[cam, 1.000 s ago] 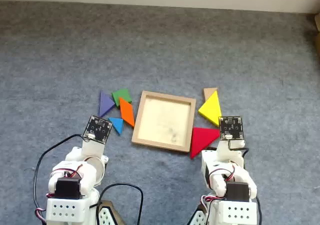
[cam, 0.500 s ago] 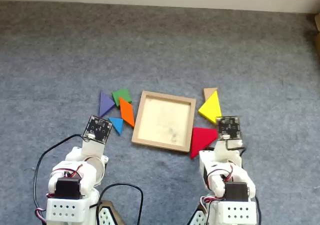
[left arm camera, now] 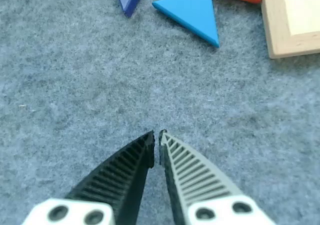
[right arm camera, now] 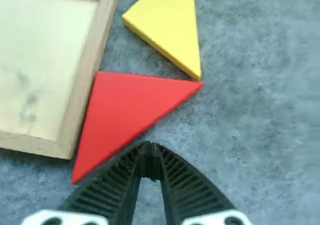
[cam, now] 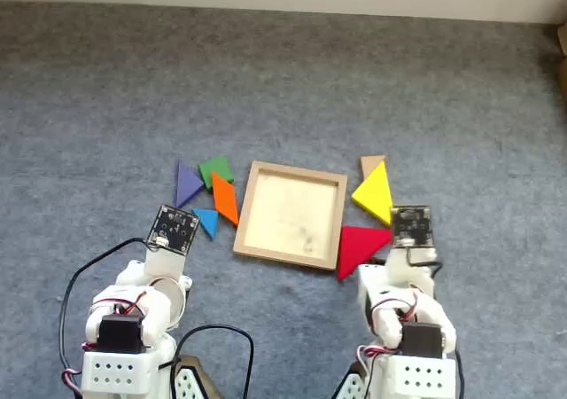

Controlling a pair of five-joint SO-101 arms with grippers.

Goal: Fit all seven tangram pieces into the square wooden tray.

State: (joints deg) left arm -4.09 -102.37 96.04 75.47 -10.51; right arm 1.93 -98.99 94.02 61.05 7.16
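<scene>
Where bare, grey carpet (cam: 106, 97) around wooden tray (cam: 245, 213)

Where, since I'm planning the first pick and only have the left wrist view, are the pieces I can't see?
Observer: A red triangle and a yellow triangle lie on the opposite side of the wooden tray from your blue triangle.
Operator: Anything in the tray yet?
Observer: No. In the high view all seven pieces lie on the carpet outside it.
Operator: Is the right gripper busy?
Observer: The right gripper is shut and holds nothing, with its tips by the red triangle's edge.
</scene>
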